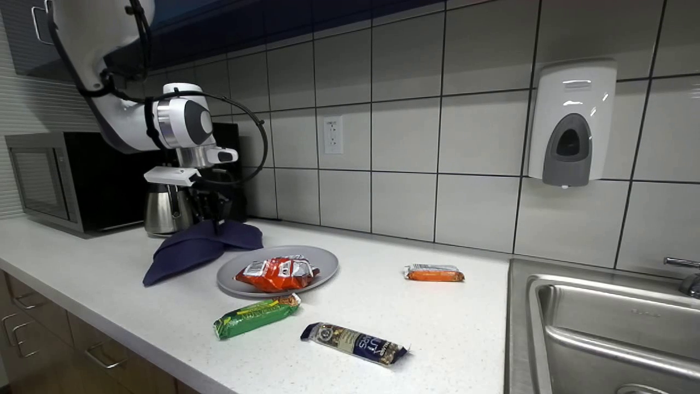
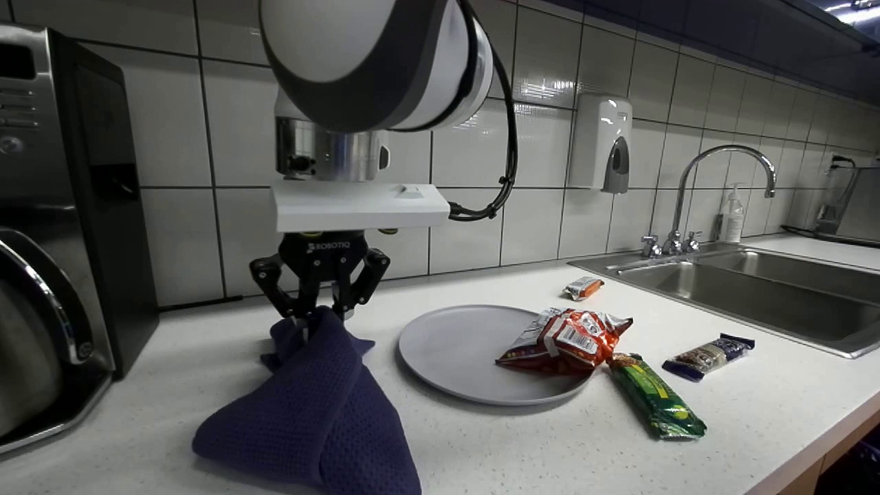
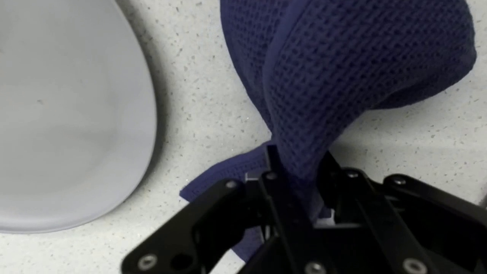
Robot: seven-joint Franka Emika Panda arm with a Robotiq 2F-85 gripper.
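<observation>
My black gripper (image 2: 326, 326) is around a bumpy, dark-blue cloth (image 3: 331, 72); from here I can't tell if it's squeezing.

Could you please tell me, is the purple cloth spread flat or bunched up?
Bunched up: in the wrist view the cloth narrows at the gripper and widens into loose folds above the counter.

Bag (image 1: 280, 273) on the plate (image 1: 328, 264)
In an exterior view, we see cloth (image 1: 192, 250) at the plate's nine o'clock, sink (image 1: 612, 309) at three.
</observation>
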